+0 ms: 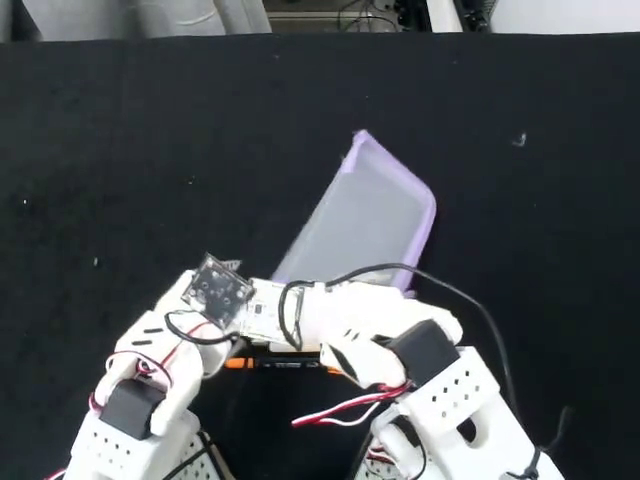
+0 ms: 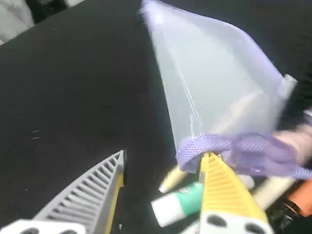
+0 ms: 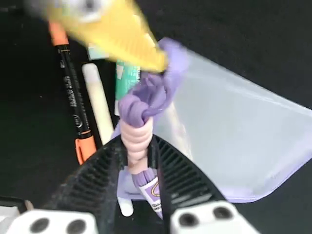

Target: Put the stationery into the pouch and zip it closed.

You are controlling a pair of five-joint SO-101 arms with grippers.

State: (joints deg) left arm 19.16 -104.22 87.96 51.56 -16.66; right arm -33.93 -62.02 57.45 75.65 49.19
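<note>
Your right tool [image 3: 138, 140] clamps the pen [image 3: 135, 127], long axis aimed across the pouch's mouth, tip touching the bunched rim [image 3: 146, 100] that your wide-spread left tool [image 2: 164, 156] props up.

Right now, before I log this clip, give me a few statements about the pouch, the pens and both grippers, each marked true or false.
1. The pouch lies on a black table. True.
2. The right gripper is empty. False: it is shut on a purple pen with a pinkish grip, whose far end is at the pouch's bunched purple edge.
3. An orange-and-black pen lies on the table outside the pouch. True.
4. The left gripper is clamped on the green-and-white stick. False: it is open, its yellow finger is at the pouch's purple edge, and the stick lies on the table.
</note>
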